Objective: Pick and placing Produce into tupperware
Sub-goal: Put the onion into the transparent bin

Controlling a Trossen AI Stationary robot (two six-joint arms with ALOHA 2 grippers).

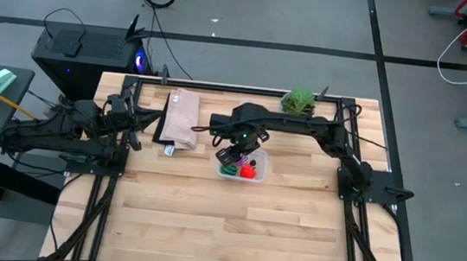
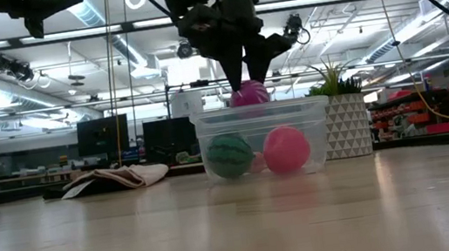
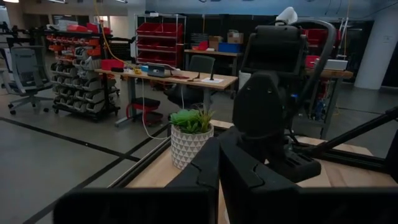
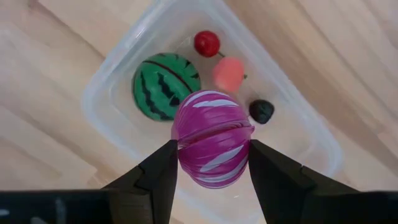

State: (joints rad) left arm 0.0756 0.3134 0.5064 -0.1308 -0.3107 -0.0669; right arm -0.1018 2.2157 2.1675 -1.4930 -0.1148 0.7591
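The right end effector [image 4: 213, 163] hangs directly over the tub [image 4: 112, 81], its two fingers [image 4: 158, 177] pressed against opposite sides of the purple ball [image 4: 212, 147]. In the low view the ball [image 2: 248, 95] sits level with the tub's rim [image 2: 260, 112], so it looks to be above the contents and not yet resting on anything.

Already inside the tub are the green striped ball [image 4: 164, 85], a small red piece [image 4: 206, 43], a pink piece [image 4: 228, 74] and a dark bit [image 4: 262, 111]. The low view also shows a larger pink-red ball [image 2: 286, 149] beside the green one [image 2: 230, 155].

What matters next is the straight drop. From the wrist view, the purple ball lies over the tub's middle, partly overlapping the green ball and close to the dark bit. If released here it would probably land inside (it may knock the green ball and roll, being round). A small lowering first would seem safer.

The left end effector [image 1: 134, 124] waits at the tabletop's [image 1: 232, 226] left edge, well apart from the tub, near the folded pink cloth. Its fingers are shut.
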